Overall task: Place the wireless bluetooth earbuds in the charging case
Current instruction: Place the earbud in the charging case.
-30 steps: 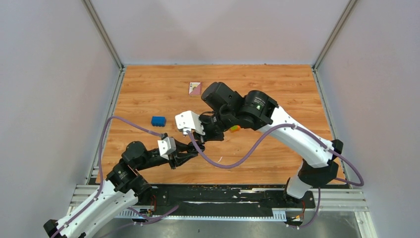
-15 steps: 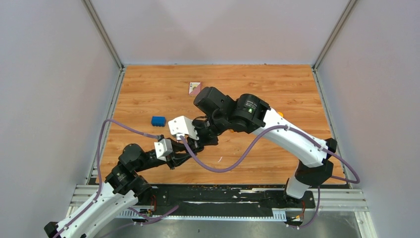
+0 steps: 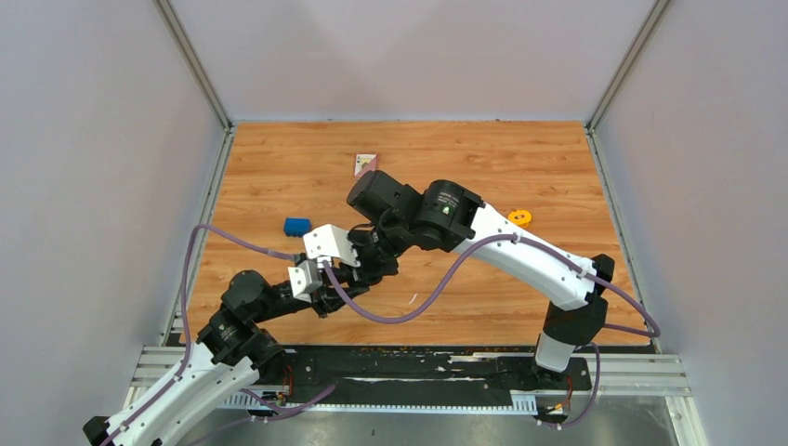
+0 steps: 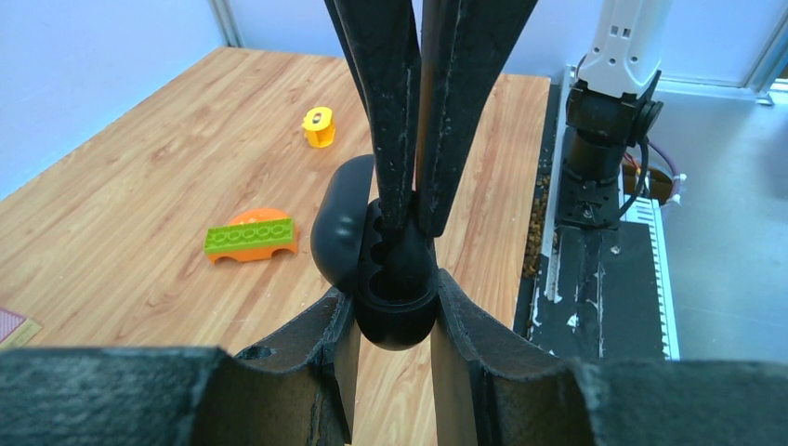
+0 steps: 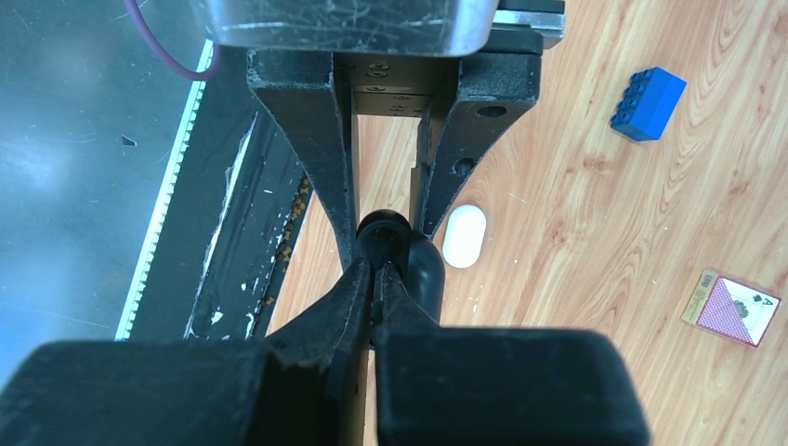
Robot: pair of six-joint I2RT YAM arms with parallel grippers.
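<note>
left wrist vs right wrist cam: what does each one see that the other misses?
Only left wrist: the orange-and-green toy, a small yellow piece and the right arm's base. Only right wrist: the blue block and the white case. Both: the open black charging case, clamped in the left tool, with the right tool shut, its tips at the case's opening.

Legible text: an "A" — and one dark pip on the card (image 5: 732,308).
</note>
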